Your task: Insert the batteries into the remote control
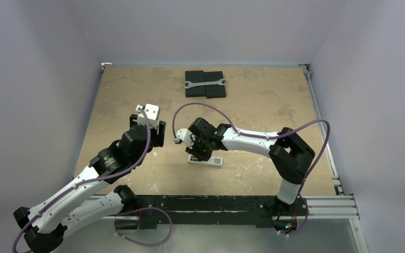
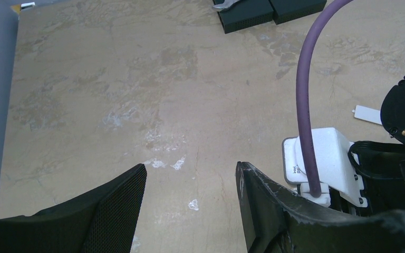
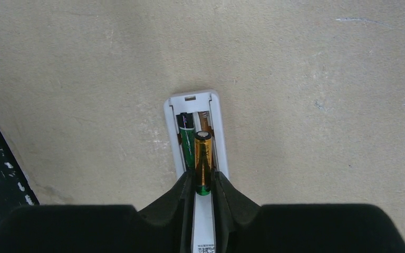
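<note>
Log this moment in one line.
phase: insert second battery | right gripper: opening around gold battery over free slot of remote control | green battery: in its slot | left gripper: open, empty

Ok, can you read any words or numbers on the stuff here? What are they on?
"intel", with "RE" under it, the rest hidden behind the purple cable: on the white camera box.
Sticker on the remote control: the print is too small to read.
Gold battery and green battery: no print clear enough to read.
</note>
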You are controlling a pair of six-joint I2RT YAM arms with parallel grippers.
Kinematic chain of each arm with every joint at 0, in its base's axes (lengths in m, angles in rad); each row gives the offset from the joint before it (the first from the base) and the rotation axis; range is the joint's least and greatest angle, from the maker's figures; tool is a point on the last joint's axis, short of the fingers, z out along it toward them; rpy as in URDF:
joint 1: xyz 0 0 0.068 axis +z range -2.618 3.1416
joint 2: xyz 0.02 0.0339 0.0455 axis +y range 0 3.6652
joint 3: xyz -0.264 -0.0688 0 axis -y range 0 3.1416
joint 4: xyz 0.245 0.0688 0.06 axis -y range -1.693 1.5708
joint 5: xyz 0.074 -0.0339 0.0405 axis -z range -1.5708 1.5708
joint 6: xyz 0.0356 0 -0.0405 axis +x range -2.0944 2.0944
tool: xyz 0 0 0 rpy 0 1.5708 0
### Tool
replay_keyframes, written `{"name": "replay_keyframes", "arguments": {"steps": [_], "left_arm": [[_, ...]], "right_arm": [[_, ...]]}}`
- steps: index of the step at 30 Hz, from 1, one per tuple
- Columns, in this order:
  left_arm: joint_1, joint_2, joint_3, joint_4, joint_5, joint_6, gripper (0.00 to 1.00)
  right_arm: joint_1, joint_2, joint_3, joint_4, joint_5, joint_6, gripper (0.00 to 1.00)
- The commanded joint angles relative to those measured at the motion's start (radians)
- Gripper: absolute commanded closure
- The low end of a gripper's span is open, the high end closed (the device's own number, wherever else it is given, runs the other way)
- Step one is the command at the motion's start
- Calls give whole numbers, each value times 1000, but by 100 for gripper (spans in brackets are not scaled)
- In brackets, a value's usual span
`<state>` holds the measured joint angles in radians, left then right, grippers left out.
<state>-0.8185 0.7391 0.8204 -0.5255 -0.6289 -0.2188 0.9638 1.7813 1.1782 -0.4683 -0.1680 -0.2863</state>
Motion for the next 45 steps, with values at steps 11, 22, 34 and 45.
{"name": "replay_keyframes", "arguments": {"steps": [11,22,34,45], "left_arm": [[5,-4,5,9,-1,-13,37],[5,-1,4,9,-2,-13,37],[4,34,4,11,36,-30,36],[4,116,5,21,207,-182,36]], "right_arm": [[10,-15,24,37,16,19,74],[10,-123,-26,84,53,61,72],[10,-297,-206,258,95,215,76],[7,-490,-372,404,195,425,78]]}}
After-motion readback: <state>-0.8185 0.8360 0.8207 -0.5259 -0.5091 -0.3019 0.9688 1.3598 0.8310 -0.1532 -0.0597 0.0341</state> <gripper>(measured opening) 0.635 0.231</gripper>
